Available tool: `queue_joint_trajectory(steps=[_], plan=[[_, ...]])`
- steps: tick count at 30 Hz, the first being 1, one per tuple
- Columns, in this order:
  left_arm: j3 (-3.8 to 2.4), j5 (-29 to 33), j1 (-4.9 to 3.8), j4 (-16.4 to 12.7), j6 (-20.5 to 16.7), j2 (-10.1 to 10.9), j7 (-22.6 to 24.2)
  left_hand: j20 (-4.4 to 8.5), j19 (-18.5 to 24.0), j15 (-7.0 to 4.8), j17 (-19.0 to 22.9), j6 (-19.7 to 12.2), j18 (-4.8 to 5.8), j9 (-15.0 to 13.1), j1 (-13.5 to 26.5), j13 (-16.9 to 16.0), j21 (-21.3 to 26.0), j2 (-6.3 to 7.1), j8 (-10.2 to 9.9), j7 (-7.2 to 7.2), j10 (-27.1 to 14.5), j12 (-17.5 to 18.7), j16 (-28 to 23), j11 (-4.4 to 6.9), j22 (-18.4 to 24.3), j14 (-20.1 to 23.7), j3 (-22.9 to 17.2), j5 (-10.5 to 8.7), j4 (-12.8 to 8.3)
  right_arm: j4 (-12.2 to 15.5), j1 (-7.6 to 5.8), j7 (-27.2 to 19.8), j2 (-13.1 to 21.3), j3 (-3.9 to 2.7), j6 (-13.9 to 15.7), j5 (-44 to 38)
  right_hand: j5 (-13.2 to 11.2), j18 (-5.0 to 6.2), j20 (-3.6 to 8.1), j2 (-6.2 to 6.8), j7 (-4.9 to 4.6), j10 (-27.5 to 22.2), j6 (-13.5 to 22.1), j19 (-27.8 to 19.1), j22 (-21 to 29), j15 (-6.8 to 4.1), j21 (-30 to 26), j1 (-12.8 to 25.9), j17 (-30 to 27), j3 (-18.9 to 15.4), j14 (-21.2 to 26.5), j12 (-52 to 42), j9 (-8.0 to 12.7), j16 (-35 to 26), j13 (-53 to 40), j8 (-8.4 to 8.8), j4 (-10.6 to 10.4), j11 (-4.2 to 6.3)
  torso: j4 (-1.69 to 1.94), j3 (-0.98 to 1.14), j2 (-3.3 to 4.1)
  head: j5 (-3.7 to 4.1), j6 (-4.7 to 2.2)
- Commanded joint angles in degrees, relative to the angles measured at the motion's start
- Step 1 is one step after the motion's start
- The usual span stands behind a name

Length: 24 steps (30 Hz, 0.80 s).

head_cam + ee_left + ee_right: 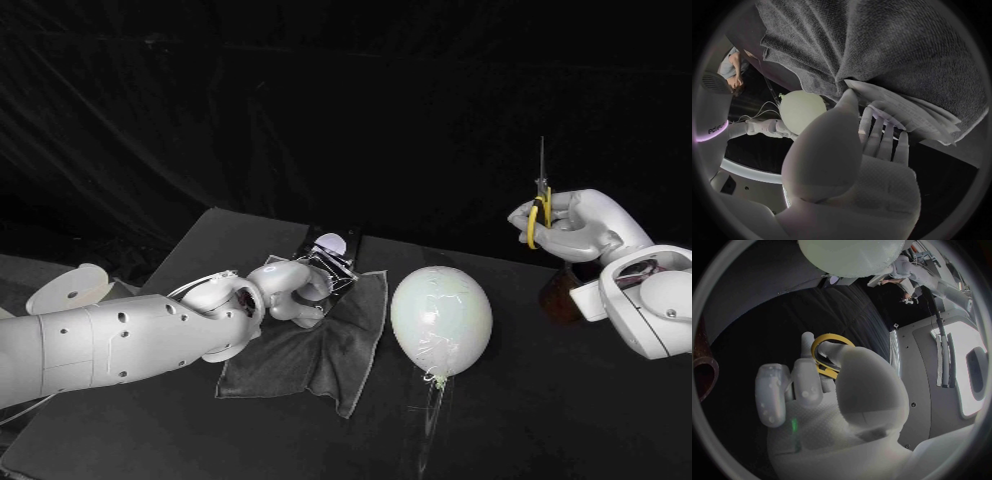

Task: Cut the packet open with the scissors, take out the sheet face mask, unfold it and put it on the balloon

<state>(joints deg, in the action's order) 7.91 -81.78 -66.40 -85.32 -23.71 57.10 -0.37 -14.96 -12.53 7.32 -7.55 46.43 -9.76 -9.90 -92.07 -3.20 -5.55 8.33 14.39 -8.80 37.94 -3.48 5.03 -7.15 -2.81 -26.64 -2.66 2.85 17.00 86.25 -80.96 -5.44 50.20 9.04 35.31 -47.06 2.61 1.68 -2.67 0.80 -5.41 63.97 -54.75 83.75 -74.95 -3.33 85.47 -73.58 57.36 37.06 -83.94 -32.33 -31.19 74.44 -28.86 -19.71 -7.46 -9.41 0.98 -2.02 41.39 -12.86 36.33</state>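
Note:
The packet (330, 251), silvery with a dark face, stands tilted at the far edge of a grey cloth (310, 350). My left hand (289, 290) is opening at its near edge; in the left wrist view the fingertips (879, 132) lie against the pale packet (907, 114). The pale green balloon (441, 320) lies on the table right of the cloth and also shows as the balloon (803, 111) (851, 255). My right hand (574, 230) is raised at the right and grips the yellow-handled scissors (538, 212), blades pointing up. The yellow handle loop (831, 346) sits round its fingers.
The grey cloth (879, 45) is rumpled under and round the packet. A thin clear stem (430, 420) runs from the balloon's knot toward the table's near edge. A brown rounded object (560, 296) stands behind my right wrist. Dark drapes hang behind the table.

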Motion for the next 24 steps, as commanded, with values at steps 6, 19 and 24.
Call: queue_joint_trajectory(steps=[6,19,24], plan=[[-0.84,6.8,0.33,-0.8,-4.8,1.8,11.3,-0.61,1.2,-0.30,0.9,0.3,-0.64,0.0,-0.7,0.0,0.4,5.14,-0.4,0.46,0.9,0.3,-1.3,0.40,0.3,2.4,7.5,0.03,0.2,-0.3,0.06,-0.3,-0.1,-0.05,-0.5,-0.2,0.2,-0.35,-0.02,-0.64,0.34,16.9,0.1,2.9,-11.6,-0.33,0.1,-0.2,0.0,0.2,-0.3,0.0,-0.1,-0.2,-0.1,-0.11,-0.1,9.22,0.03,0.00,-0.04,-0.10,-0.13],[-1.22,4.5,0.32,-1.7,-2.8,5.5,11.9,-0.61,3.6,-1.66,2.4,-1.8,-0.40,0.3,-2.5,0.3,1.5,8.08,-1.8,2.11,-4.5,0.7,-2.9,2.33,0.9,8.5,13.1,0.14,0.3,-0.9,0.30,-0.3,-0.1,-0.04,-0.7,-0.2,0.2,-0.36,-0.02,-0.64,0.34,16.9,0.1,3.0,-11.7,-0.33,0.2,-0.2,0.0,0.2,-0.3,0.0,-0.2,-0.2,-0.2,-0.11,-0.1,9.22,0.11,-0.06,-0.01,-0.37,0.01],[-1.22,1.5,0.32,-1.0,0.3,6.2,9.7,-0.38,4.5,-2.49,2.8,-4.1,-0.31,0.7,-2.4,0.4,1.9,8.59,-2.8,2.41,-6.1,0.7,-3.0,2.66,1.1,10.2,14.5,0.15,0.3,-0.9,0.41,-0.3,-0.1,-0.04,-0.7,-0.2,0.2,-0.36,-0.02,-0.64,0.34,16.9,0.1,3.0,-11.7,-0.33,0.2,-0.2,0.0,0.2,-0.3,0.0,-0.2,-0.2,-0.2,-0.11,-0.1,9.22,0.04,-0.05,0.01,-0.42,0.26]])
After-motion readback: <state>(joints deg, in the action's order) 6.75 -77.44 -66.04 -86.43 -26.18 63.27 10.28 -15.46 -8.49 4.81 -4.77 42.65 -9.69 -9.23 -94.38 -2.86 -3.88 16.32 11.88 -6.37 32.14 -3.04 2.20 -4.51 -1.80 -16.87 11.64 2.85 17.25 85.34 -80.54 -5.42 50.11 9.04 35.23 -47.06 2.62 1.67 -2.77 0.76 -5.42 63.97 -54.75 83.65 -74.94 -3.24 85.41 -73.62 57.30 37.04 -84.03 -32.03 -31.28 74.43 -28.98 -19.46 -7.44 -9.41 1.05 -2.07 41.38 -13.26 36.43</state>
